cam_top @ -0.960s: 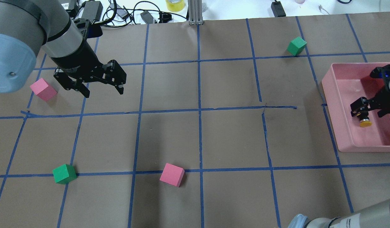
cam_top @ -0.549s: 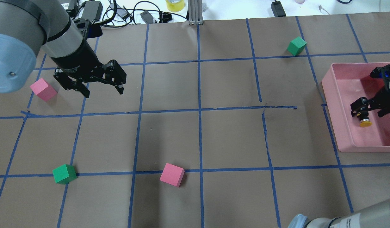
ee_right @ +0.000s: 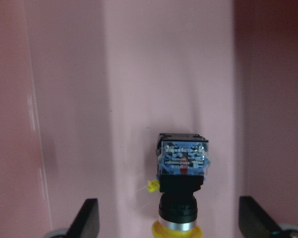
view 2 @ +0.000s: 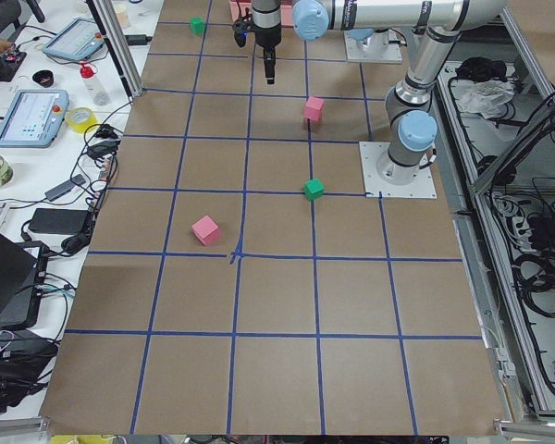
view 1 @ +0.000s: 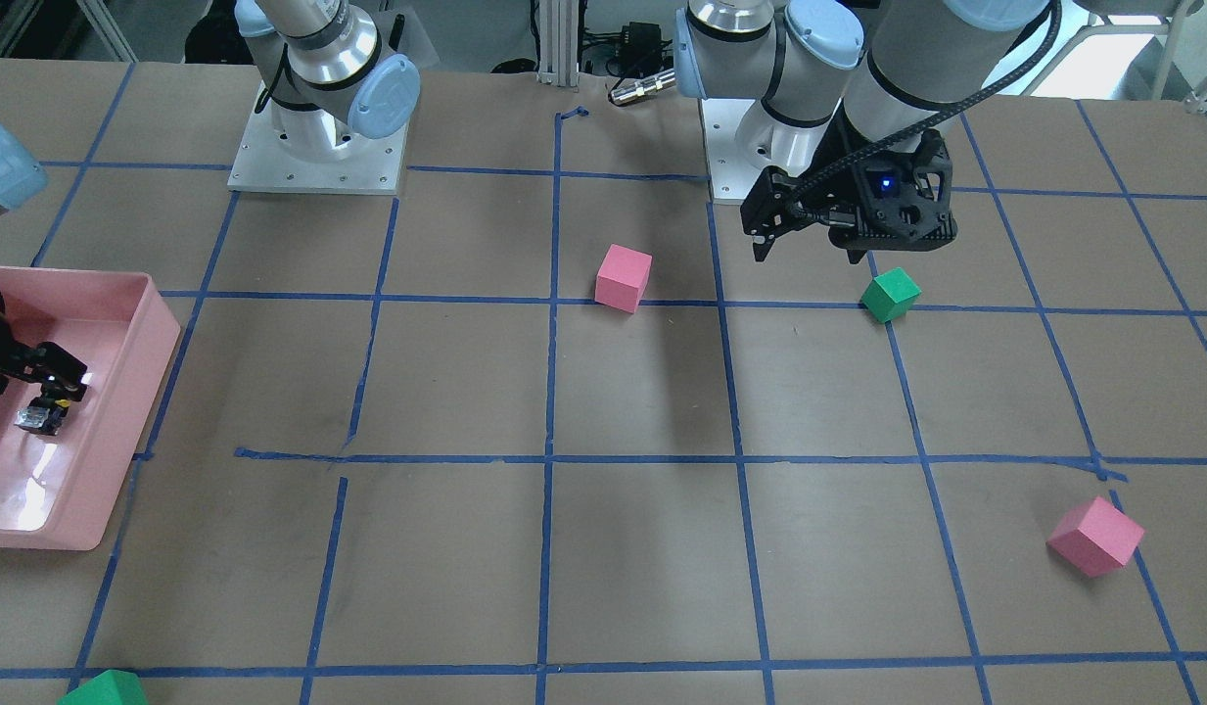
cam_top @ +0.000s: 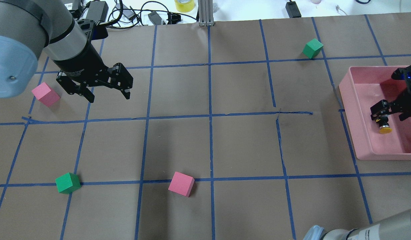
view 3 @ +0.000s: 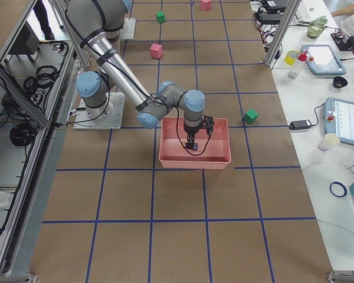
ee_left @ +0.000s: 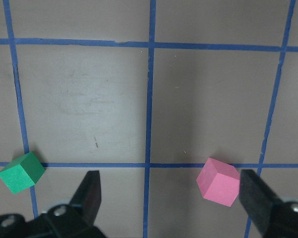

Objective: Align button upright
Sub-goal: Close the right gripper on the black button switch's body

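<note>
We see the right gripper [cam_top: 388, 117], cut off at right, spread over the yellow-capped black push-button [cam_top: 384, 127]. The left gripper [cam_top: 109, 97] gapes.

The left arm [view 1: 916, 49] and right arm [view 1: 314, 39] are silvery-grey tubes with pale blue round joint caps, each on a square white base plate [view 1: 314, 166] dotted with screws. The left tool [cam_top: 108, 97] and right tool [cam_top: 390, 114] are black linkage fingers. A black cable [view 1: 965, 103] runs to the left tool, just beside a small blue light [view 1: 888, 183].
</note>
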Controlling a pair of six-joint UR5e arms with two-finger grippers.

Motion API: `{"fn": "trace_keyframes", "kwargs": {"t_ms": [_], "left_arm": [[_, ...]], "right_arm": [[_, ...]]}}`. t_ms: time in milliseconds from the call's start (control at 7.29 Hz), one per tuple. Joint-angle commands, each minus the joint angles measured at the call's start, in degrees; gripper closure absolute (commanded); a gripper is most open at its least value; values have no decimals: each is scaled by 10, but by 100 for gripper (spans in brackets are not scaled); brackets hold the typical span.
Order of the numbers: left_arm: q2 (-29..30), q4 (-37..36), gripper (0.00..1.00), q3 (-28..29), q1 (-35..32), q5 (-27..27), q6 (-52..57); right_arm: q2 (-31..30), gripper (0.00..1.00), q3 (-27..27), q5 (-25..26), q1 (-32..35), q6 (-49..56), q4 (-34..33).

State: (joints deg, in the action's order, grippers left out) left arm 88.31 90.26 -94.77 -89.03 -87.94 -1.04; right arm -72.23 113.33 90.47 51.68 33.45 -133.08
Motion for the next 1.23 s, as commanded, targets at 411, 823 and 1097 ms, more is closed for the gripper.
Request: {"fn": "trace_keyframes", "kwargs": {"t_ms": [411,823,1097], "left_arm": [[0,0,0,0,0,0,1],[0,0,0,-1,0,0,0],[0,0,0,0,0,0,1]], "right_arm": [[31,3,3,-13,0,-3,-34],[31,33,3,-12,0,-1,-34],[31,92,1,-10,0,2,-33]]}}
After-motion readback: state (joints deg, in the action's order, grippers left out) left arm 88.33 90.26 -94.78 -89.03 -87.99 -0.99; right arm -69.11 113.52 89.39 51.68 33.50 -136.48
